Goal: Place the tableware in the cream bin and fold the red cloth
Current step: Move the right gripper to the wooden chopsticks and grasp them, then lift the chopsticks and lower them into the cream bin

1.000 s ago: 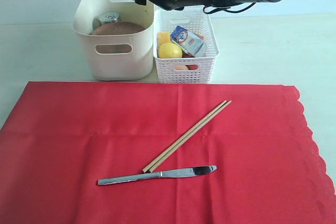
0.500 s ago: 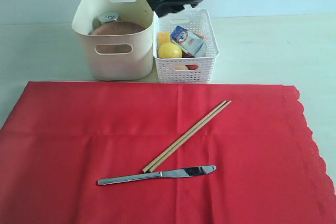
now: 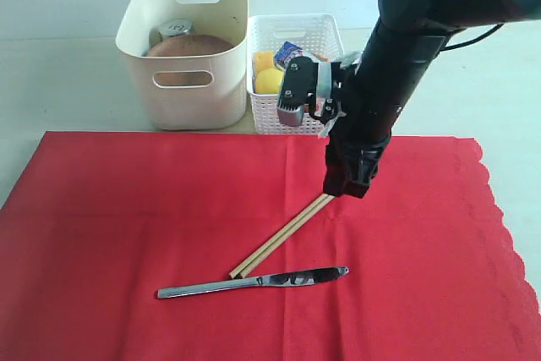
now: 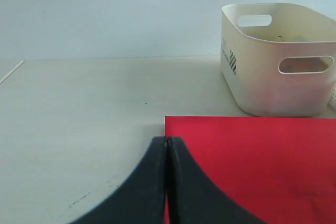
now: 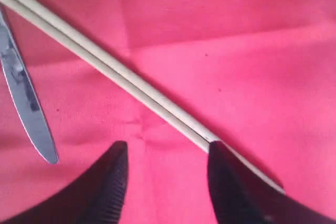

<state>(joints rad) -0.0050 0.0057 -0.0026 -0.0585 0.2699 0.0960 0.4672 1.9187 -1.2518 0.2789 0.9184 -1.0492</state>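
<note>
Jaws of black right gripper [image 5: 167,150] half apart, empty, over pale wooden chopsticks [image 5: 105,66] on bright red cloth [image 5: 252,51]; left gripper [image 4: 167,142] closed, empty

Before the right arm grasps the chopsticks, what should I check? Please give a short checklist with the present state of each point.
1. Right gripper open: ok.
2. Chopsticks centred between its jaws: not ok, they run at one finger, off the middle of the gap.
3. Both chopsticks lying together: ok.
4. Knife apart from the right gripper: ok.
5. Room left in the cream bin: cannot tell.
6. Left gripper shut and out of the way: ok.
</note>
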